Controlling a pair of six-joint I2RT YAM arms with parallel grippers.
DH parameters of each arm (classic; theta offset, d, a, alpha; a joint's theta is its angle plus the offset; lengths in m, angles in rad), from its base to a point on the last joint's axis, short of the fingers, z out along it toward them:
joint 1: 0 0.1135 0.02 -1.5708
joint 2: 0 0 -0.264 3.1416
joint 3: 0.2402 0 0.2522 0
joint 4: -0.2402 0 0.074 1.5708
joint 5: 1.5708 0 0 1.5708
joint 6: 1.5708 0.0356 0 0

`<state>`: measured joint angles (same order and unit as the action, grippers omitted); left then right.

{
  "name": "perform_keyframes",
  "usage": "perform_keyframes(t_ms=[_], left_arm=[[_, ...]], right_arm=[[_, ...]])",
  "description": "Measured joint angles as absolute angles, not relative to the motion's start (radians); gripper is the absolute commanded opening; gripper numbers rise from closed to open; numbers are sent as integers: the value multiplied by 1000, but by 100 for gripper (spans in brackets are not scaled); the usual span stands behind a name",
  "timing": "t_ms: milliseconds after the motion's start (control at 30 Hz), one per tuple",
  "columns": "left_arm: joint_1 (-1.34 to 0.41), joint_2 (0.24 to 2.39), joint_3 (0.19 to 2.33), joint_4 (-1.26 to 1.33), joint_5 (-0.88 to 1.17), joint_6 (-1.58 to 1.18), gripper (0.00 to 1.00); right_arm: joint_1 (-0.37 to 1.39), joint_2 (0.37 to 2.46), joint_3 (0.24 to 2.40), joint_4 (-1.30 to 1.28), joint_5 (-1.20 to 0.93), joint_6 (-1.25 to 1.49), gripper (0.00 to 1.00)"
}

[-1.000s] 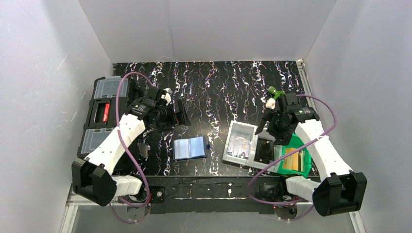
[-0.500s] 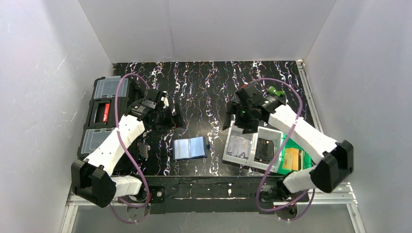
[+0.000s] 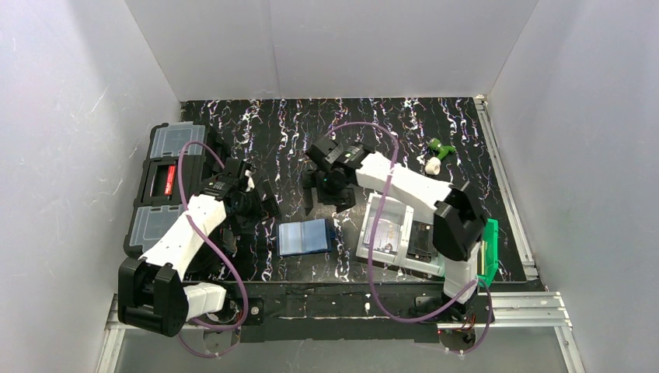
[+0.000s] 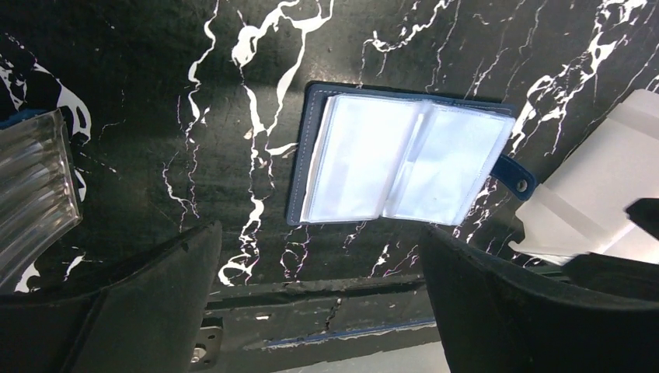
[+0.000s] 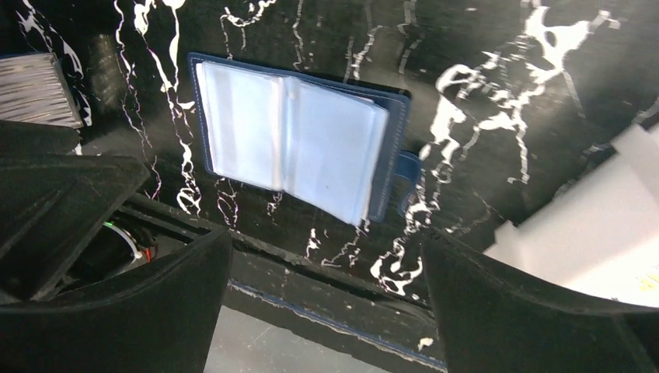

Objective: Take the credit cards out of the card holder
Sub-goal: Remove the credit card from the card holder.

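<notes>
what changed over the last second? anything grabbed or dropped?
Right gripper swung left from the far right side to just beyond the card holder. Left gripper pulled back slightly toward its base. Both open, nothing taken or released. Card holder unchanged: lying open, sleeves up.

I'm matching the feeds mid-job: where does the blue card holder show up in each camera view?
Top view: the card holder lies open, just below and left of centre.
Left wrist view: the card holder lies open, upper middle, slightly right.
Right wrist view: the card holder lies open, upper middle, slightly left.
Shared landmark: the pale tray lies to its right in all three.
</notes>
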<state>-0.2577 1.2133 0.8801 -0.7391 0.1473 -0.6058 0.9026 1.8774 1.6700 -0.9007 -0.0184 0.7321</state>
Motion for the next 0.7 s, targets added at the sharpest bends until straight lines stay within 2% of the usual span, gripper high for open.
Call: perform_keyframes(t_ms=[167,333,700], left_arm=[[-224,1217,843,-708,175,-609,98],[-199,1220,823,-686,185,-614,98],[-157,1223,795,-648,236,-631,98]], right_arm=[[949,2009,1752,-893,-37,728,87],[980,2097,1795,-888,-41,725,73],[1015,2223,1912,-897,-53,720,64]])
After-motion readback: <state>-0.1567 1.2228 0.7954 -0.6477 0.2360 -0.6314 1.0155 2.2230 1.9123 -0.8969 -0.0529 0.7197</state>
